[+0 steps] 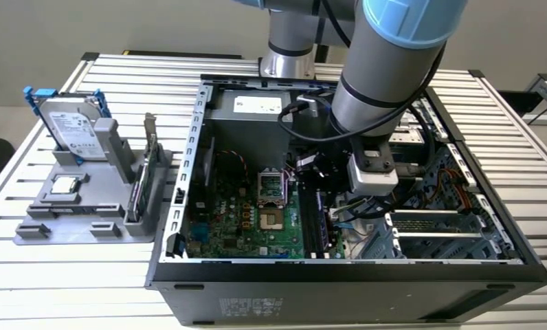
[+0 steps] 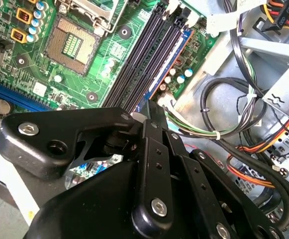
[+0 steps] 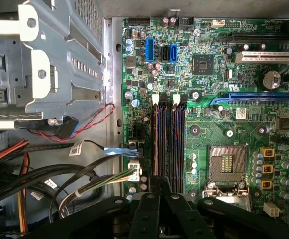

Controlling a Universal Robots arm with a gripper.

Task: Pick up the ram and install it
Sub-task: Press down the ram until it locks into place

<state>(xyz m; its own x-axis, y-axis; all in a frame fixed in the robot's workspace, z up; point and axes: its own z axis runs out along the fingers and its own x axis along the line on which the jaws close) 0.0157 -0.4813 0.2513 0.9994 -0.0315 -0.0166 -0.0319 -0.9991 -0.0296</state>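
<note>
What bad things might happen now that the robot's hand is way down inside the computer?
1. The gripper sits at one end of the ram, which lies along the outermost of the black slots. If the stick is slightly off line, pressing might bend it or strain the slot.
2. The cables bunch up right beside the slots and might snag on the gripper.
3. The open processor socket lies close by; a sideways slip might scrape it.

Above the green motherboard (image 3: pixel 219 134) the open black computer case (image 1: pixel 347 275) leaves room around the long black memory slots (image 3: pixel 169 137). Bundled black and coloured cables (image 3: pixel 59 174) and the grey metal drive cage (image 3: pixel 49 64) crowd one side.
</note>
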